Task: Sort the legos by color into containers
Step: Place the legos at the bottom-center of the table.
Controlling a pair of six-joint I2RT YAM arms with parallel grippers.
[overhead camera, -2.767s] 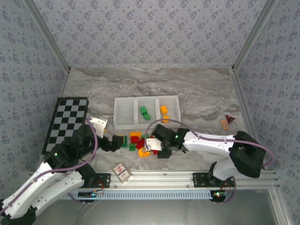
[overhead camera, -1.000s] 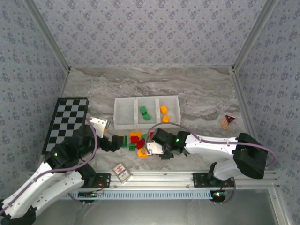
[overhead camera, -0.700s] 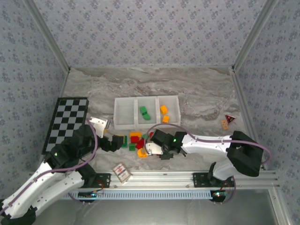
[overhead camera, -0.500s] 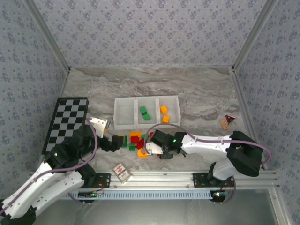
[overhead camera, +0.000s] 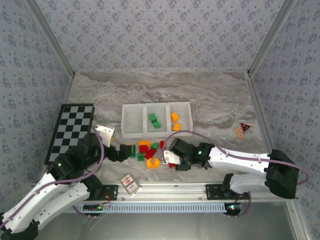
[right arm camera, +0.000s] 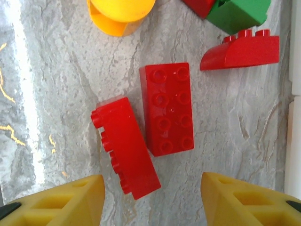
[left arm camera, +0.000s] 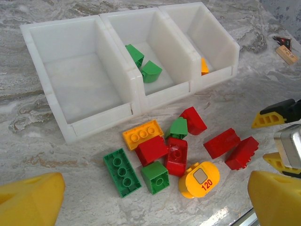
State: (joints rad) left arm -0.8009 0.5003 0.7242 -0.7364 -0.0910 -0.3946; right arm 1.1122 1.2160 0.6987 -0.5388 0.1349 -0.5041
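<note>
Nearest the rail, a card (overhead camera: 129,183), no part of the sorting. Just beyond it, right pincer (right arm camera: 149,197) released and gripping nothing, fingers spread either side of two reds on the bench (overhead camera: 210,95): a flat red brick (right arm camera: 167,109) and a tipped red brick (right arm camera: 126,147) on its side, touching along one edge. Looks lined up for a red pick. With the pair pressed together, some risk of catching both or knocking one askew.

Left pincer (left arm camera: 150,207) also released, nothing held, set back at the pile's left, likely keeping clear of the other arm.

Further on, loose legos (left arm camera: 174,150) bunched just in front of the bins (left arm camera: 117,113): reds, greens, a yellow-orange block, the ring (left arm camera: 200,179) at the near edge.

Farthest, sorting only begun: two greens (left arm camera: 141,63) in the middle bin, two orange pieces (left arm camera: 204,66) in the right one. No red dropped in the left bin yet, so presumably kept for red.
</note>
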